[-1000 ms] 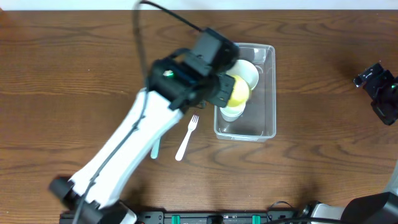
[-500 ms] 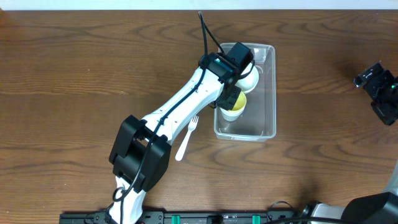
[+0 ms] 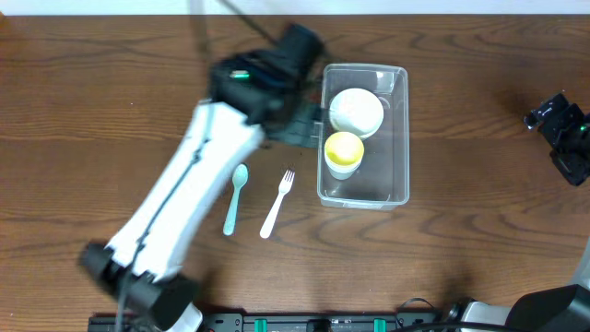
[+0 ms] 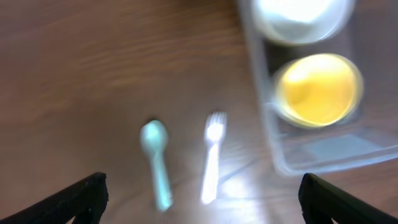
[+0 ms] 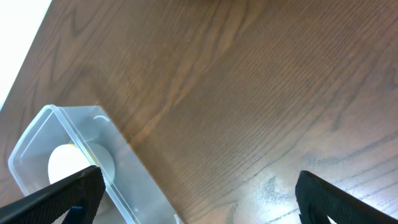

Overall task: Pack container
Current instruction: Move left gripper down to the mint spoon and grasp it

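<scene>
Clear container (image 3: 385, 183) on the table (image 3: 479, 231), right of centre — white bowl (image 3: 356, 110) and yellow cup (image 3: 343, 149) inside.
A white fork (image 3: 277, 204) and teal spoon (image 3: 235, 197) lie just left of it. The left tool (image 4: 202, 196) is spread wide, holding nothing; blurred from above, it seems to hang by the container's left rim. The right tool (image 5: 196, 193) — likewise wide and empty — sits well apart, near the table's right edge.

Left arm (image 3: 198, 175): withdrawn from the container (image 3: 364, 201), now blurred over the desk (image 3: 461, 231) just left of it, toward the far edge.
Left gripper (image 4: 202, 193): jaws wide apart, empty, no longer on the yellow cup (image 3: 343, 149).
Yellow cup: released, standing in the container beside the white bowl (image 3: 356, 110).
Spoon (image 3: 235, 198): uncovered again, in full view.
</scene>
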You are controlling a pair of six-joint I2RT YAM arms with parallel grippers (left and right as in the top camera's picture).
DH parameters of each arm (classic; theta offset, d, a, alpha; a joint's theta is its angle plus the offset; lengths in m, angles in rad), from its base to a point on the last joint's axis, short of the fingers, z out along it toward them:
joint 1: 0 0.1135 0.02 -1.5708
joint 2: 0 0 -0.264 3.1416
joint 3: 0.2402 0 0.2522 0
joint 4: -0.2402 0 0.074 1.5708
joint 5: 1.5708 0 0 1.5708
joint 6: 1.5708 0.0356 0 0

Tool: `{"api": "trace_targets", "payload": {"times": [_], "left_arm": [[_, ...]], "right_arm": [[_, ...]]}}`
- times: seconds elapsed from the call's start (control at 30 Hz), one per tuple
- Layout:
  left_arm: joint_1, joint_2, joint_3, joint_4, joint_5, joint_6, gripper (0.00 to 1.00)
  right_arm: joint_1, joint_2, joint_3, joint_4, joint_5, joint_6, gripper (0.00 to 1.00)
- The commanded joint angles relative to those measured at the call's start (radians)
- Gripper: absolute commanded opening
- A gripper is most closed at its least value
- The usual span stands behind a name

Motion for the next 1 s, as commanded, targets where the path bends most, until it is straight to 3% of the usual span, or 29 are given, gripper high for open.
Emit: {"api": "trace_targets", "payload": {"times": [0.0, 0.17, 0.4, 0.53, 0.9, 0.97], "left_arm": [[0.078, 0.010, -0.022, -0.062, -0.055, 0.006, 0.98], [0.167, 0.013, -0.212, -0.051, -0.053, 0.006, 0.99], [0.224, 0.013, -0.628, 0.267, 0.040, 0.051, 0.99], [0.245, 0.013, -0.770, 0.379, 0.040, 0.066, 0.74], [0.248, 0.013, -0.998, 0.652, 0.063, 0.079, 0.74], [0.248, 0.013, -1.028, 0.696, 0.063, 0.085, 0.70]], "right_arm": [[-0.005, 0.003, 0.002, 0.000, -0.001, 0.007, 0.99], [-0.005, 0.003, 0.002, 0.000, -0.001, 0.007, 0.99], [-0.005, 0.003, 0.002, 0.000, -0.001, 0.007, 0.99], [-0.005, 0.003, 0.002, 0.000, -0.001, 0.007, 0.99], [-0.005, 0.003, 0.002, 0.000, -0.001, 0.007, 0.99], [-0.005, 0.003, 0.002, 0.000, -0.001, 0.007, 0.99]]}}
